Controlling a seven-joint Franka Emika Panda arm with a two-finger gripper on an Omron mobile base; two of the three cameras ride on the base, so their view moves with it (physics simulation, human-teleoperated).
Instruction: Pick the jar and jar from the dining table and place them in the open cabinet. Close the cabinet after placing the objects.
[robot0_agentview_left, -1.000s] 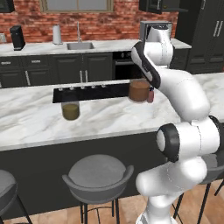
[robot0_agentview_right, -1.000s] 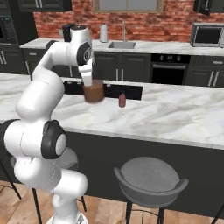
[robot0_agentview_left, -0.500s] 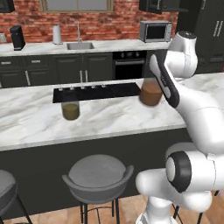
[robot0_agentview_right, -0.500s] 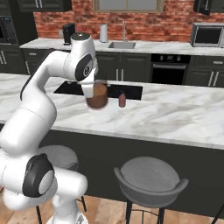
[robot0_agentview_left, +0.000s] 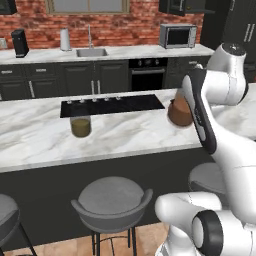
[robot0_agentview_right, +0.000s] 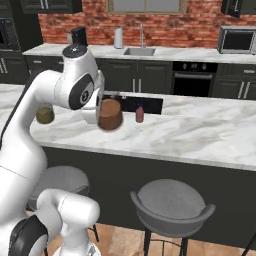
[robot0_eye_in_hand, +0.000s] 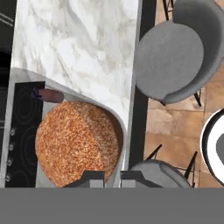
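A clear jar of reddish-brown grains (robot0_agentview_left: 179, 113) hangs just above the dining table (robot0_agentview_left: 130, 135), right of the black cooktop (robot0_agentview_left: 112, 105). My gripper (robot0_agentview_left: 176, 102) is shut on it from above, mostly hidden behind my own forearm. In the hand view the same jar (robot0_eye_in_hand: 74, 142) sits between my fingertips (robot0_eye_in_hand: 92, 177), over the marble's front edge. From the right, this jar (robot0_agentview_right: 110, 115) hangs beside my wrist. The second jar (robot0_agentview_left: 80, 126), with olive-yellow filling, stands on the marble in front of the cooktop's left end; my arm partly covers this olive jar (robot0_agentview_right: 45, 114) in the right base view.
A small red bottle (robot0_agentview_right: 139, 114) stands by the cooktop's right end. Grey bar stools (robot0_agentview_left: 112, 200) (robot0_agentview_right: 171, 205) line the table's near side. A back counter holds a sink (robot0_agentview_left: 91, 52) and microwave (robot0_agentview_left: 177, 36). A black upper cabinet (robot0_agentview_left: 175, 5) is cut by the top edge.
My arm has swung the reddish-brown jar rightward along the table and toward its front edge. The olive jar has stayed put.
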